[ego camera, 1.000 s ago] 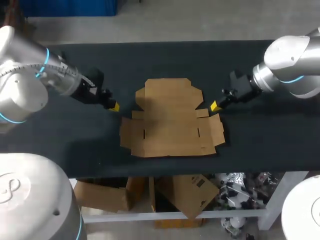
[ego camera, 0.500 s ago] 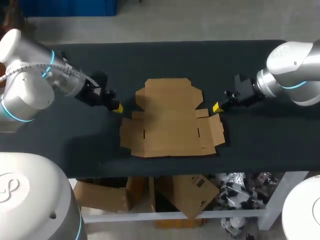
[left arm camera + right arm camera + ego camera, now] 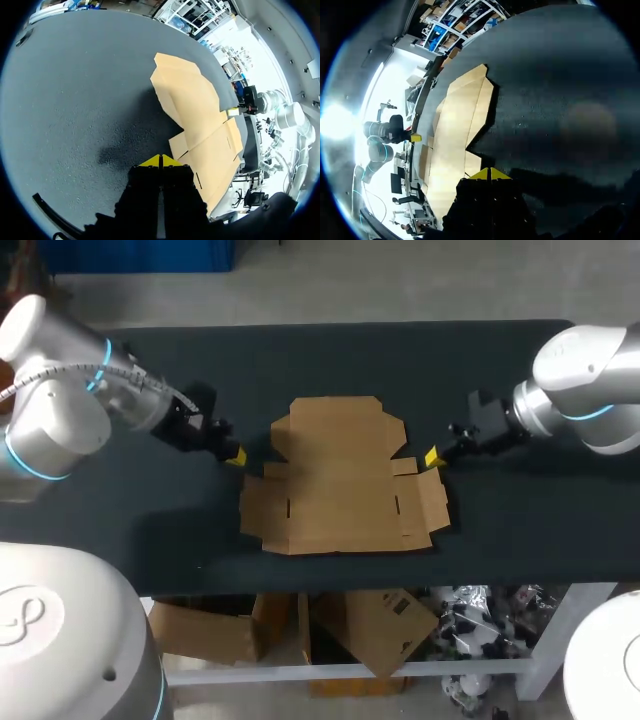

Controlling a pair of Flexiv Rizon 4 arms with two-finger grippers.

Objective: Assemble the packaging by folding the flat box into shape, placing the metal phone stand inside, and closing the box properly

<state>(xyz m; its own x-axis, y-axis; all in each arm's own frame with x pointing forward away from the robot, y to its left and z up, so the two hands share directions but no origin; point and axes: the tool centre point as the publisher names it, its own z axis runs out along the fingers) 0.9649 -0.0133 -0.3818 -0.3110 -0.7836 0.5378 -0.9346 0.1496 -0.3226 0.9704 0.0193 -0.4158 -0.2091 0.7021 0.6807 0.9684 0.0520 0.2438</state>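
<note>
brown cardboard, the flat box [image 3: 340, 485] lies unfolded in the middle of the dark table [image 3: 530, 520], all flaps spread and nothing raised yet. our left gripper [image 3: 233, 455] sits low just beside its left edge and our right gripper [image 3: 430, 455] just beside its right edge, one on each side; neither seems to touch the card. both pairs of yellow tips are pressed together on nothing, which we judge suits nudging under the side flaps to lift them.
</note>
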